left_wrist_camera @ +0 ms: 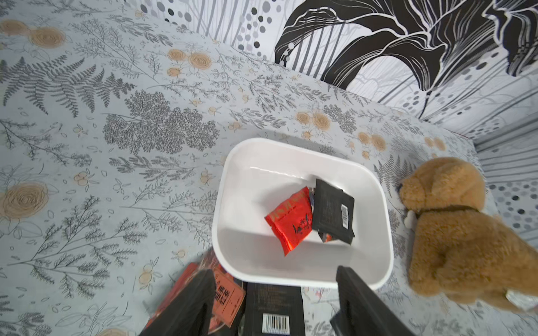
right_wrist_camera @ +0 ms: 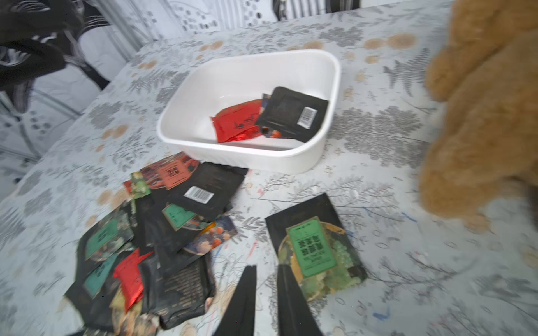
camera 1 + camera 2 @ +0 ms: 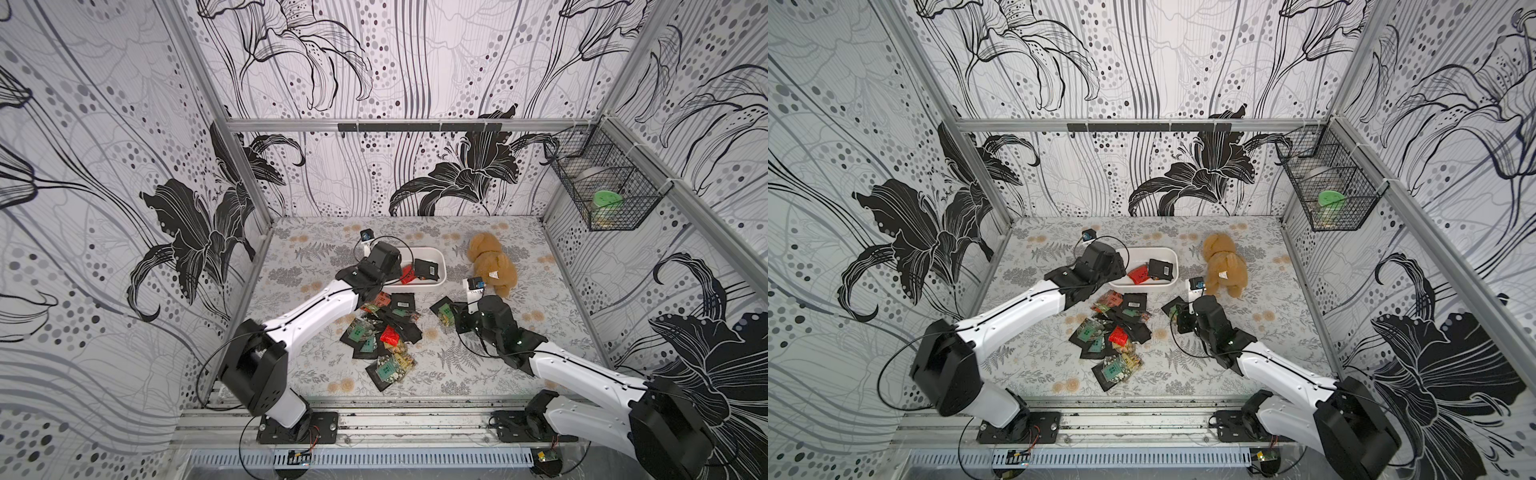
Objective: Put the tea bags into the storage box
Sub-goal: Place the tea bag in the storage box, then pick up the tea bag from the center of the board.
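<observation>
1. The left gripper [image 1: 275, 270] hovered over the near rim of the shallow white plastic storage box with rounded corners [image 1: 262, 180], its jaws spread wide and empty.
2. Inside the box lay a red foil sachet [image 1: 291, 222] and a black foil sachet with a barcode sticker [image 1: 332, 212]. The black one overlapped a third that barely showed beneath it.
3. The right gripper [image 2: 266, 266] hung low just beside a lone black sachet with a green label [image 2: 316, 247]. Its jaws stood a narrow gap apart with nothing between them.
4. Most of the tea bags lay in an overlapping heap of black, green-labelled and red sachets [image 3: 382, 332] on the table, just in front of the box and between the two arms.
5. The task looked early, with the step in hand a fresh pick by the right arm. The lone sachet lay flat on the cloth, so the next move probably called for wider jaws and a pinch at one edge.
6. The table wore a grey cloth printed with ferns and tan roses [image 3: 498, 365]. A tan plush dog [image 3: 492, 264] sat near the box's right end, the walls carried black-and-white lily paper, and a black wire basket [image 3: 602, 187] hung on the right wall.
</observation>
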{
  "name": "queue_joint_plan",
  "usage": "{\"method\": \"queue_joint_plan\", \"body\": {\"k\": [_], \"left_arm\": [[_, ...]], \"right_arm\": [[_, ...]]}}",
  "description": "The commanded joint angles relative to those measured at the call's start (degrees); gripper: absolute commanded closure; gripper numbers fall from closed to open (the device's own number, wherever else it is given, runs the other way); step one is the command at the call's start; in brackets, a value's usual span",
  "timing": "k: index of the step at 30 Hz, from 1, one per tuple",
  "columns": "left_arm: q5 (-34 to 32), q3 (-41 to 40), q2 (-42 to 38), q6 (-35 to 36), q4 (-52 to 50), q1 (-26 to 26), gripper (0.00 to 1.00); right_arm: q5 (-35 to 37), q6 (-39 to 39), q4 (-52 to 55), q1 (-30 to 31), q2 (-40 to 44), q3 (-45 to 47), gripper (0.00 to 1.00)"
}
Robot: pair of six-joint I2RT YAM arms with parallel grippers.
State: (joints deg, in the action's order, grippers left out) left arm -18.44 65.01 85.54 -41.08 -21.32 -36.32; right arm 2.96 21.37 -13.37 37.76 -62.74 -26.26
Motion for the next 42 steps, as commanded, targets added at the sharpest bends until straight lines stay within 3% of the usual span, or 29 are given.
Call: {"method": "queue_joint_plan", "body": {"k": [1,9,13,18,23,32,42], "left_arm": [[7.01,-9.71,-5.87,-4.26,3.01,-0.85,0.3],[13.56,-28.45,-22.99,-12.67,5.2,-4.58,0.31],[10.21,-32.79,-27.84,-17.53,-0.44,-8.98,0.31],[9.15,-37.49,-32.25,-23.83,-3.81,-12.77,0.31],[10.35,-42.69,-38.52,-27.9,-1.62,-15.43,0.31],[12.41,-49.6,-39.29,-32.88,3.95,-19.75,0.36],[10.88,-52.19,-40.79,-36.07,3.17,-23.1,0.37]], "right_arm": [[-11.76,-3.08,-5.54,1.2,-1.69,0.58,0.79],[-10.7,-7.03,-0.94,8.92,-10.27,-5.97,0.78],[-9.85,-5.61,2.09,10.79,-12.76,-8.12,0.78],[-3.13,5.85,10.66,14.39,-14.87,-11.06,0.81],[2.11,16.06,14.42,22.63,-15.84,-12.46,0.81],[3.57,24.76,14.54,32.46,-27.87,-20.41,0.88],[5.65,26.85,19.54,33.61,-34.45,-26.25,0.93]]}}
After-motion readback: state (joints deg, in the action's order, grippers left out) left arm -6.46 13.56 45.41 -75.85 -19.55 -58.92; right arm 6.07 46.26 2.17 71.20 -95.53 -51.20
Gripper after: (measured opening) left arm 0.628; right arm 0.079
